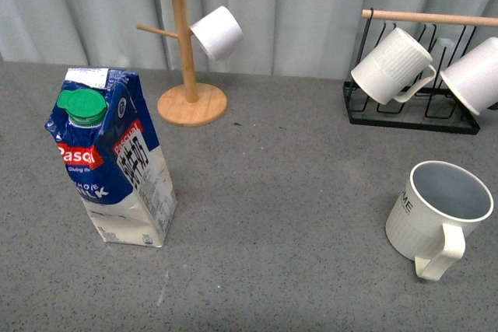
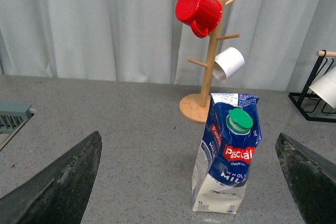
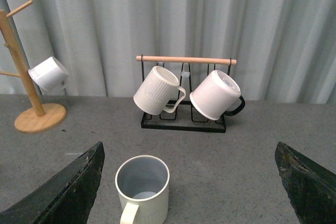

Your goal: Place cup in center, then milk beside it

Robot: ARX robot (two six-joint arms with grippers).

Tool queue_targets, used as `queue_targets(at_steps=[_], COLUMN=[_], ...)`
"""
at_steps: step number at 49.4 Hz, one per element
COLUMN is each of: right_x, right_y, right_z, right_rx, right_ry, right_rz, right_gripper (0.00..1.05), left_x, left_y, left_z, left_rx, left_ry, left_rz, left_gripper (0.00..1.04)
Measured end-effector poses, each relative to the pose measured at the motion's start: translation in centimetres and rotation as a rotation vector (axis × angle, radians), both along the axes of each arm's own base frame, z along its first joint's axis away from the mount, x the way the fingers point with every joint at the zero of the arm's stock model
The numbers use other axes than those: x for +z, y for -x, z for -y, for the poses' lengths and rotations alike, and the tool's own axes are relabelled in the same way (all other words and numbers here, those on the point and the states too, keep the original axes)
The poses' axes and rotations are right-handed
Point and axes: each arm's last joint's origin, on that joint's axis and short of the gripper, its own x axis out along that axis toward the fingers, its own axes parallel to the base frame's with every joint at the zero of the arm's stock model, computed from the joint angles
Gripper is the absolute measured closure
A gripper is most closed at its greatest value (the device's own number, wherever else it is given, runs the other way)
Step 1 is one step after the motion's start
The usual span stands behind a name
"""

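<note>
Dark left claw (image 2: 188, 136) and right claw (image 3: 189, 145), both spread wide, gripping nothing

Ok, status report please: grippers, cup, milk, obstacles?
Open and empty: left gripper, right gripper. The cup upright at right, the milk upright at left, both untouched. Nothing stands between them.

Pale pleated curtain (image 1: 311, 13) across top of frame, grey speckled tabletop (image 1: 296, 192) below. Light flat, shadows soft. Grey slatted thing (image 2: 13, 116) in left wrist view, possibly a vent.
</note>
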Motion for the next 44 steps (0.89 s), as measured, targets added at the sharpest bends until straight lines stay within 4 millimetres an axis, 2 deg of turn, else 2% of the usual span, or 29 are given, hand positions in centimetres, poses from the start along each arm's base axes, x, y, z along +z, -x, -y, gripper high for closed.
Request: queue_targets(at_steps=[42,44], right_x=[0.00,-0.07], right_y=[0.00,-0.07], right_z=[0.00,0.02], right_rx=[0.000,-0.052], right_ry=[0.000,0.026], right_rz=[0.000,-0.011], right_gripper=[0.09,0.09], left_x=[0.00,0.00], left_y=[0.00,0.00], left_z=[0.00,0.00], left_rx=[0.000,0.000], left_ry=[0.000,0.000], left_rz=[0.000,0.000], left_gripper=[0.07,0.07])
